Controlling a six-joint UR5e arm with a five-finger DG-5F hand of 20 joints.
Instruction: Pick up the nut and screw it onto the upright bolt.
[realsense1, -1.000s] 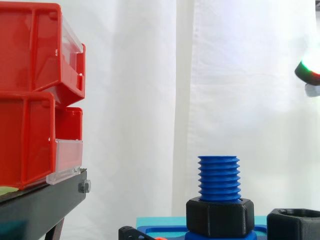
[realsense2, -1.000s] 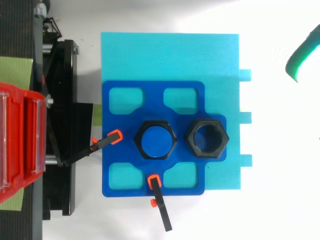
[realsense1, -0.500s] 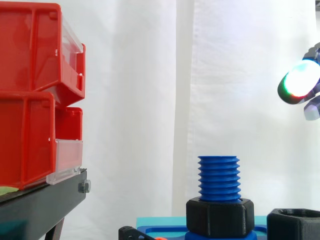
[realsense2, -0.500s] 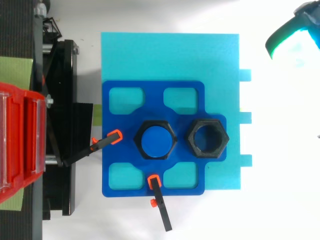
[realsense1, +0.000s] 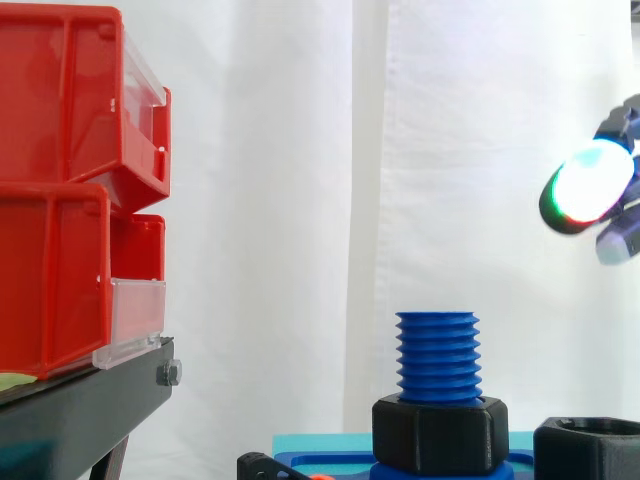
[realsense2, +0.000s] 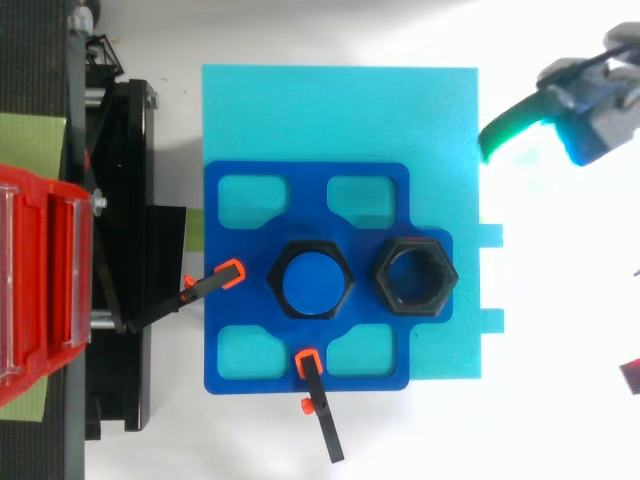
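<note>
A blue threaded bolt (realsense1: 437, 355) stands upright on the dark blue plate (realsense2: 235, 300), seen from above as a blue disc (realsense2: 312, 283). A black nut (realsense1: 440, 435) sits round its base. A second, loose black nut (realsense2: 416, 276) lies flat on the plate just right of the bolt, and its top shows at the lower right edge (realsense1: 590, 450) of the side view. My hand (realsense2: 590, 105) comes in from the right, high above the plate and beyond the loose nut. It is open, a glowing fingertip (realsense1: 585, 185) stretched out, with nothing in it.
The dark blue plate lies on a cyan board (realsense2: 340, 110). Two orange-tipped clamps (realsense2: 228, 272) (realsense2: 308, 362) hold the plate at its left and front edges. Red bins (realsense1: 60, 200) on a black stand (realsense1: 80, 410) rise at the left.
My hand has moved in from the right edge toward the board and come lower. Bolt and both nuts have not moved.
</note>
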